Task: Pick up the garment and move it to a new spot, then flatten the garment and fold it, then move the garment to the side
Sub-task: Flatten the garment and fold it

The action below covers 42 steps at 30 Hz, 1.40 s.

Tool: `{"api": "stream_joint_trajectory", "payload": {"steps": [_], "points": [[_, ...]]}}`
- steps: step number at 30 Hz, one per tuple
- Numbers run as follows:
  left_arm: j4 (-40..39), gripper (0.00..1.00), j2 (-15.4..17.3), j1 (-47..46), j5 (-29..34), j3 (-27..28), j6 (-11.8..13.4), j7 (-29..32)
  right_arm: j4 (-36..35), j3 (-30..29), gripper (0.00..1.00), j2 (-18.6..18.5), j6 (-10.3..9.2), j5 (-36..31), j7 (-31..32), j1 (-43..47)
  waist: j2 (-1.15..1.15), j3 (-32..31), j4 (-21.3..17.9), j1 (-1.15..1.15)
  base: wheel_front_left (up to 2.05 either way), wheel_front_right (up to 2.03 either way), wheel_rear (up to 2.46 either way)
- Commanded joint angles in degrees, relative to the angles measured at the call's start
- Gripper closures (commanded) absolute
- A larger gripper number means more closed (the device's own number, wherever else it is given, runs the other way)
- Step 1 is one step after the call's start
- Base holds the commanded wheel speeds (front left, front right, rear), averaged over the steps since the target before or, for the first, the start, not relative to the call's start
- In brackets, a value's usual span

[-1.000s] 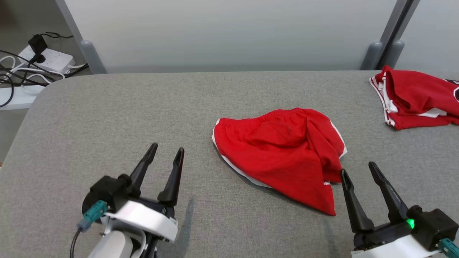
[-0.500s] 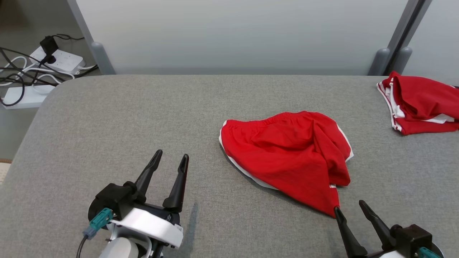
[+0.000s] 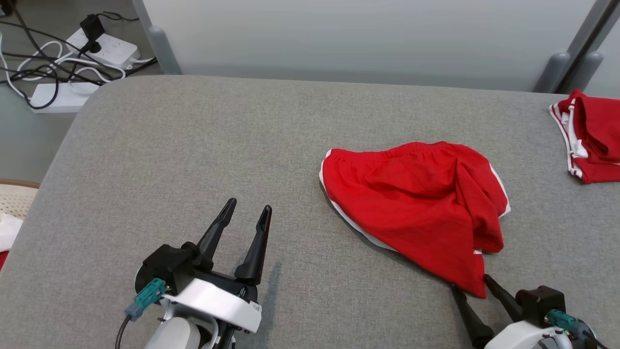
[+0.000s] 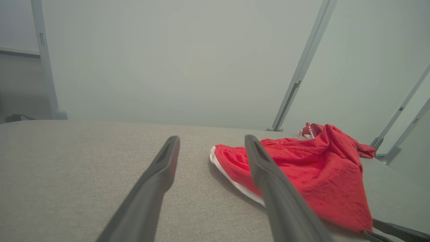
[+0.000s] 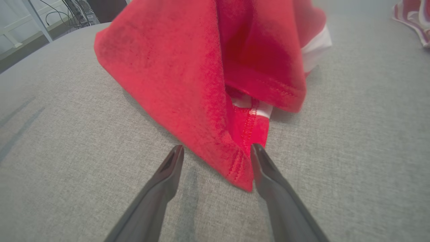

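Observation:
The garment (image 3: 416, 203) is a pair of red shorts with white trim, lying crumpled right of centre on the grey padded table (image 3: 193, 145). Its near pointed corner (image 5: 240, 168) lies between the open fingers of my right gripper (image 3: 469, 282), low on the table at the lower right; the right wrist view shows that gripper (image 5: 216, 150) open around the corner, its right finger touching the cloth. My left gripper (image 3: 244, 208) stands open over bare table to the left of the garment, holding nothing. In the left wrist view the left gripper (image 4: 211, 141) points toward the shorts (image 4: 302, 168).
A second red and white garment (image 3: 588, 135) lies at the table's far right edge. Power strips and cables (image 3: 72, 53) sit on the floor beyond the far left corner. A partition wall (image 3: 339, 34) runs behind the table. A pale woven thing (image 3: 12, 198) pokes in at the left.
The camera has shifted, sliding the scene rightward. My right gripper has moved down and in, so its open fingers now straddle the garment's near corner. The left gripper stays open.

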Motion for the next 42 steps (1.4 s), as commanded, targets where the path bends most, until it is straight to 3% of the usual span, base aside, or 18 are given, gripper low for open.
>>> {"api": "stream_joint_trajectory", "payload": {"steps": [1,2,3,4,5,11,18,23,26,30,34,42], "points": [[-1.1,0.00,0.0,-2.8,0.6,2.1,-0.5,-0.5,-0.4,1.1,0.00,-1.0,0.18,0.1,-0.4,-1.9,0.00,0.4,0.4,0.00,0.00,0.00,0.00],[-1.1,0.00,-0.2,-2.8,0.7,2.3,-0.6,-0.5,0.4,1.0,0.06,-1.1,0.18,-0.4,-0.7,-2.5,0.00,0.5,0.5,0.00,0.00,0.00,0.00],[-1.1,0.00,-0.3,-2.8,0.8,2.5,-0.7,-0.5,1.3,0.7,0.56,-0.9,0.18,-0.7,-1.0,-3.0,0.00,0.7,0.5,0.00,0.00,0.00,0.00],[-1.1,0.00,-0.5,-2.8,0.8,2.7,-0.8,-0.5,2.2,0.1,0.84,-0.7,0.18,-1.2,-1.5,-3.7,0.00,0.8,0.5,0.00,0.00,0.00,0.00],[-1.1,0.00,-0.6,-2.8,0.9,3.0,-0.8,-0.5,3.1,-0.1,1.00,-0.5,0.18,-1.7,-1.6,-4.3,0.00,0.9,0.4,0.00,0.00,0.00,0.00],[-0.9,0.00,-1.2,-2.9,1.6,4.3,-1.2,-0.5,2.3,-0.6,1.00,-0.3,0.18,-3.3,-3.9,-7.8,0.00,0.8,-1.0,0.00,0.00,0.00,0.00],[-0.6,0.00,-1.4,-2.5,2.4,5.4,-1.7,-0.5,-15.3,-4.2,1.00,-3.3,0.18,-5.7,-5.5,-7.0,0.00,0.3,-3.2,0.00,0.00,0.00,0.00],[-0.4,0.00,-1.7,-2.7,2.9,5.7,-2.0,-0.5,-28.2,-10.5,1.00,-3.8,0.18,-9.3,-1.5,-3.5,0.00,0.3,-3.7,0.00,0.00,0.00,0.00],[-0.5,0.00,-1.9,-2.8,3.1,5.8,-2.1,-0.5,-31.7,-15.2,1.00,-2.9,0.18,-10.7,2.4,-0.8,0.00,0.3,-3.7,0.00,0.00,0.00,0.00],[-0.6,0.00,-2.1,-3.2,3.2,5.6,-2.3,-0.5,-27.1,-22.2,1.00,-0.3,0.18,-11.8,7.5,0.9,0.00,0.8,-3.3,0.00,0.00,0.00,0.00],[-0.6,0.00,-2.2,-3.5,3.2,5.2,-2.5,-0.5,-20.0,-23.3,1.00,0.3,0.18,-11.4,8.5,-1.2,0.00,1.4,-3.1,0.00,0.00,0.00,0.00],[1.4,0.00,-1.8,-5.0,3.1,0.8,-2.8,-0.5,3.7,-24.3,1.00,-0.4,0.18,-10.6,-0.5,-14.8,0.00,2.7,-1.8,0.00,0.00,0.00,0.00]]}}
